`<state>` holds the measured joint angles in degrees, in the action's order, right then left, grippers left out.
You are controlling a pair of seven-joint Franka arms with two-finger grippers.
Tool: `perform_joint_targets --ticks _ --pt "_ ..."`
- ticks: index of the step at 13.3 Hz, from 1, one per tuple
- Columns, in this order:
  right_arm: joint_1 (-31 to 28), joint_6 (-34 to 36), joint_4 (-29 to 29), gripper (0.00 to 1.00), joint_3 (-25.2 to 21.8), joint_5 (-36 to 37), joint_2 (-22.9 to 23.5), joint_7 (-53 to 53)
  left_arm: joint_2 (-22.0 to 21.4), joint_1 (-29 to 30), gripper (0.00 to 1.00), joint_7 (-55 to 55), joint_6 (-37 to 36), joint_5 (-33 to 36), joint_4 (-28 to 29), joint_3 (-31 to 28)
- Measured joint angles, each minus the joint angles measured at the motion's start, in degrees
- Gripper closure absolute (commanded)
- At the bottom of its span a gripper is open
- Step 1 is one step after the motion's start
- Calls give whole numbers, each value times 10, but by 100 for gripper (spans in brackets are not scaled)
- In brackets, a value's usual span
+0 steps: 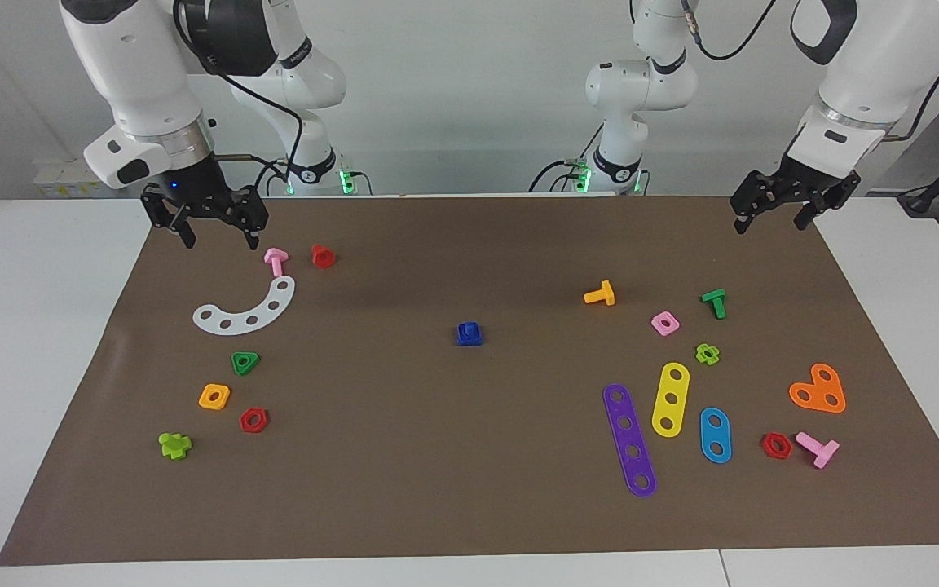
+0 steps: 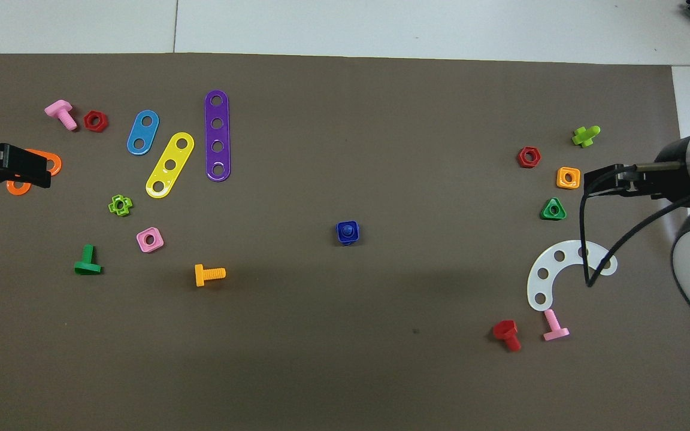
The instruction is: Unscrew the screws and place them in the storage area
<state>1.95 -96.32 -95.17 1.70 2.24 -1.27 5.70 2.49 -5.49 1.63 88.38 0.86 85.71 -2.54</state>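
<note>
The dark-blue screw [image 1: 469, 333] stands threaded in its dark-blue rounded-square nut at the middle of the brown mat; it also shows in the overhead view [image 2: 348, 232]. My right gripper [image 1: 221, 239] is open and empty, raised over the mat's edge near the orange nut, at the right arm's end. My left gripper [image 1: 771, 222] is open and empty, raised over the mat's edge at the left arm's end. In the overhead view the left gripper [image 2: 36, 172] overlaps the orange heart plate [image 2: 51, 163] and the right gripper [image 2: 590, 182] is beside the orange nut [image 2: 568, 178]. Both are well away from the blue screw.
At the right arm's end lie a white curved plate [image 1: 245, 310], a red screw [image 1: 323, 256], a green triangular nut [image 1: 245, 363], and orange, red and lime pieces. At the left arm's end lie purple [image 1: 629, 440], yellow and blue strips, a pink nut [image 1: 665, 323] and several screws.
</note>
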Motion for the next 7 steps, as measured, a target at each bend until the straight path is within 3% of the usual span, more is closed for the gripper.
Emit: perform_joint_targets --ticks 4,7 --pt "0 21 3 2 7 0 -13 0 1 -6 1 0 17 -4 12 7" --pt "0 34 3 2 7 0 -16 0 6 -84 2 71 56 -7 63 14"
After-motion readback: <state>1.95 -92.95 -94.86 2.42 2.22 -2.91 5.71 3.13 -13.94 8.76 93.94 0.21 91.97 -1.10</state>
